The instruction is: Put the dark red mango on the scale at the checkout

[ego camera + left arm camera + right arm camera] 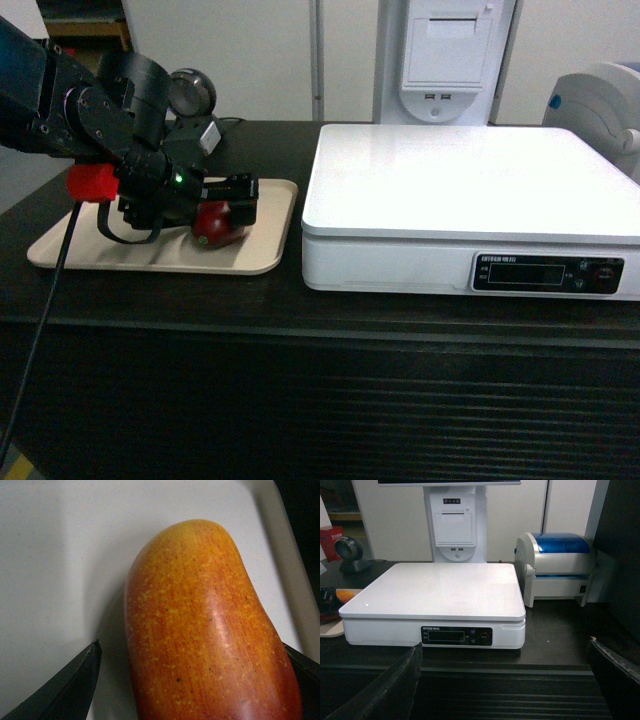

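1. my left claw (225, 212) is down on the beige tray (262, 255) at the left end of the checkout (300, 300), with the dark red mango (215, 224) between its fingers.
2. in the left wrist view the mango (210, 630) fills the gap: one black finger (65, 690) stands clear of its skin on the left, while the other seems to meet it at the right edge. so the claw is apart around the fruit, not yet clamped on it.
3. the mango lies on the tray floor, long axis running up the wrist view, close to the tray's raised edge nearest the scale.
4. to do the grasp well, i judge i should close evenly so the clear finger comes in without shoving the fruit sideways. the skin looks glossy and rounded, so a hold across the widest part seems safer than one near the tapering end.
5. the scale (470, 195) sits just beside the tray on the right, its platform higher than the tray. i would lift well above the tray lip and the scale's edge before carrying across, then set the fruit down near the middle of the platform so it cannot roll off.
6. my right claw (505, 680) hangs in front of the counter, fingers wide apart and holding nothing, facing the scale's display strip (456, 635); it should keep out of the way.
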